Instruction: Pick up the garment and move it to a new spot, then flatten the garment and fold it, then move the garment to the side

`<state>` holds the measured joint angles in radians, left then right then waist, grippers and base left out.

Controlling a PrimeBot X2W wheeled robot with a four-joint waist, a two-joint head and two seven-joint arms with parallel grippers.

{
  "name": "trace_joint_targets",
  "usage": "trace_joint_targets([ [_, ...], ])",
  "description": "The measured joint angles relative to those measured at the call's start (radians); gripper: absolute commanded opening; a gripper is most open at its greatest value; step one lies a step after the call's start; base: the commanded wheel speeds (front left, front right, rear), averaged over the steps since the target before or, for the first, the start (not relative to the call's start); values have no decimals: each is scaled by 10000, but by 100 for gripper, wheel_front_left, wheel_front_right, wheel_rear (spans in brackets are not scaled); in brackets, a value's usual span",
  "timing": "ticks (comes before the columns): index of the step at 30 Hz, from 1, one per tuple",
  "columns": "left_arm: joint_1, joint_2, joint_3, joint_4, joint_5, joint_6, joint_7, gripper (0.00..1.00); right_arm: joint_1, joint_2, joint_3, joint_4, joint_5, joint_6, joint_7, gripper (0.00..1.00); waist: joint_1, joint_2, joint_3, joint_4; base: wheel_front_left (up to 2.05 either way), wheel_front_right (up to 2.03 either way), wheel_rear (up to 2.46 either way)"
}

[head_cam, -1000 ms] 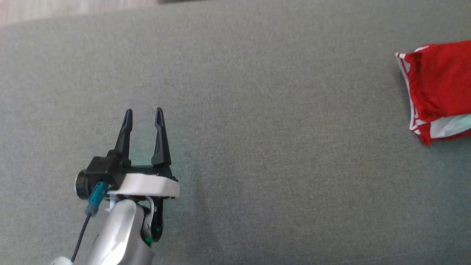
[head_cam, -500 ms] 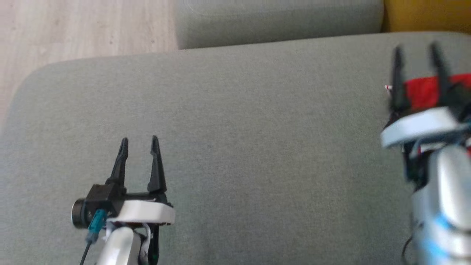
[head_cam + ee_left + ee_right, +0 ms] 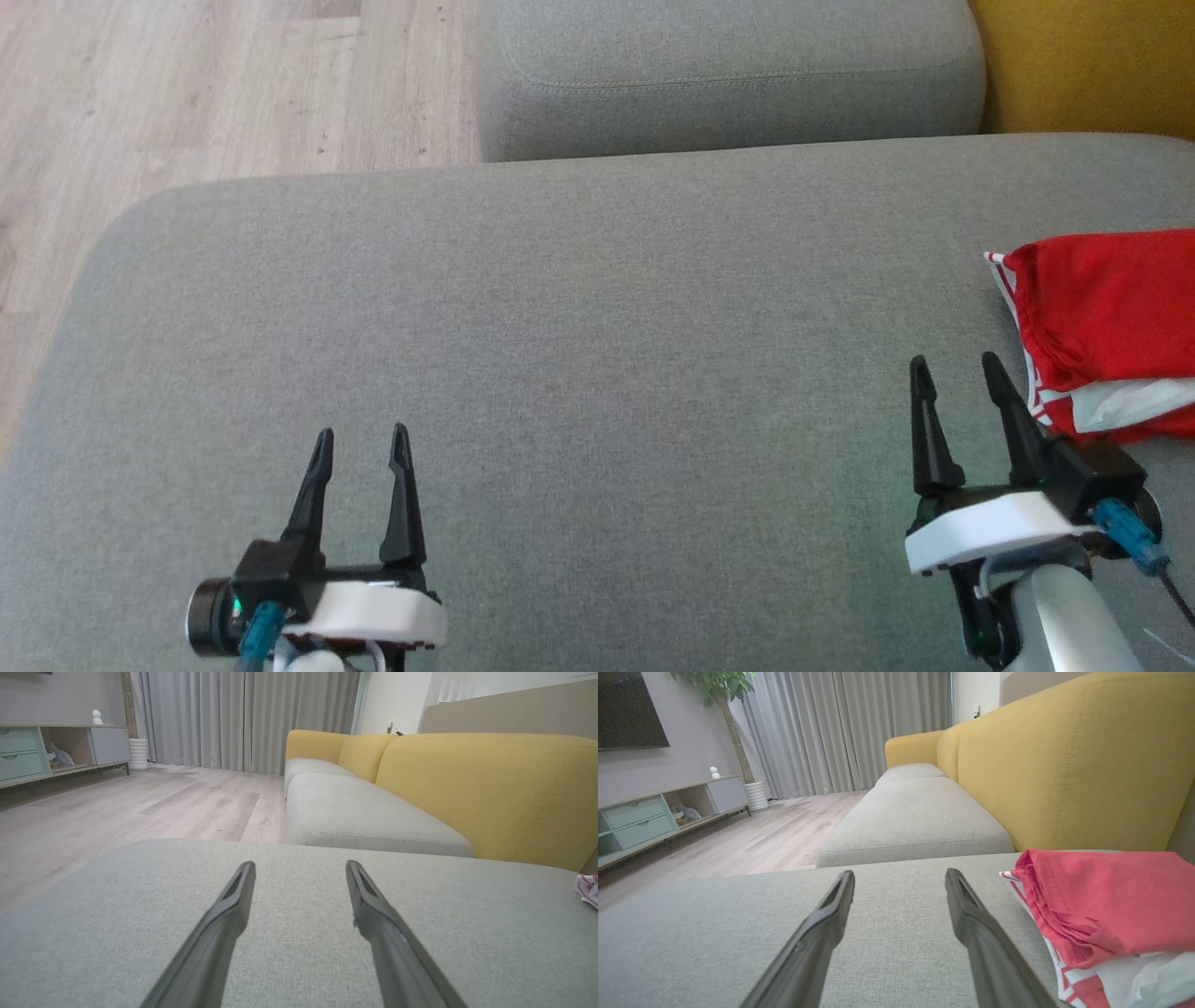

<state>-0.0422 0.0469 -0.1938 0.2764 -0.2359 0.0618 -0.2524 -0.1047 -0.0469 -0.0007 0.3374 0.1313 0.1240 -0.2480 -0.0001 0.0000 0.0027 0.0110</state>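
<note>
The garment [image 3: 1102,317], apparently folded, runs off the head view's right edge, its far side unseen.

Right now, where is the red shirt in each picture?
Head view: the red garment lies at the right edge, about halfway up, on the grey cushion.
Left wrist view: a small bit peeks in at the far right edge.
Right wrist view: lower right, right of the fingers.
Shared landmark: the yellow sofa back, beyond the garment.
</note>
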Motion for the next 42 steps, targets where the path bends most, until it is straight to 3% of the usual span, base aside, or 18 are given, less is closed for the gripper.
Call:
trace_joint_targets([
  [42,88,0,334,119,-1315,-4,2,100,134,2,372,-330,-61,0,-27,100,1,0,-65,-222,0,0,0],
])
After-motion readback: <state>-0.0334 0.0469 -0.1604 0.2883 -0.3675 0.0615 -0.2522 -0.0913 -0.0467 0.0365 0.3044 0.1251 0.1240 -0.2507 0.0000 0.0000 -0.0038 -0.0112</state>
